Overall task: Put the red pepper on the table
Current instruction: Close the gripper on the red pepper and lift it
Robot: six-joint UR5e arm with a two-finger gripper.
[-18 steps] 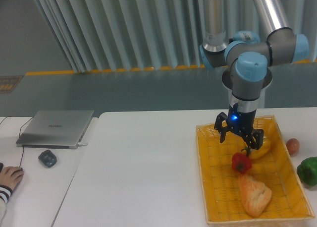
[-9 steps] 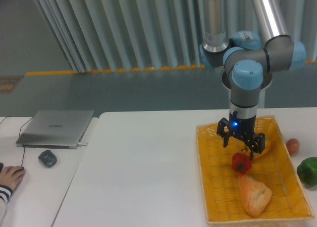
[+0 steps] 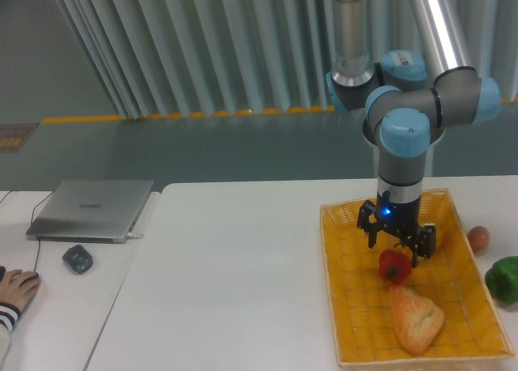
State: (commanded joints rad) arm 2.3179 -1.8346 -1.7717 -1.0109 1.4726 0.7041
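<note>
Fixed camera view, showing a white, smooth counter (image 3: 227, 290) with rounded corners and, toward its right side, a yellow woven rectangular basket tray (image 3: 348, 306). The small glossy red bell pepper with a dark stem (image 3: 394, 266) lies inside the tray, near its middle, resting on the weave. Directly above it hangs the black two-finger gripper (image 3: 396, 245) of the grey-and-blue jointed arm; its fingers are spread apart to either side of the pepper's top and hold nothing. Whether the fingertips touch the pepper cannot be told from this angle.

Progress, as judged from this arrangement: the task is at its approach stage. The pepper is not yet grasped, not yet lifted, and not yet on the bare counter; closing, lifting, carrying over the tray rim and setting down all remain.

Materials and shapes: the pepper is rounded, lobed and shiny, so it may slip between hard fingers. Just near of it in the tray lies a tan, rough-crusted, wedge-shaped piece of bread (image 3: 416, 319). A yellow rounded item (image 3: 434, 238), partly hidden behind the gripper, sits on the far right of the tray. Outside the tray, on the right, are a small brownish egg-shaped object (image 3: 478, 239) and a glossy green pepper (image 3: 503, 279). On the left, a closed silver laptop (image 3: 91, 210) and a dark mouse (image 3: 78, 259) rest on an adjoining surface.
</note>
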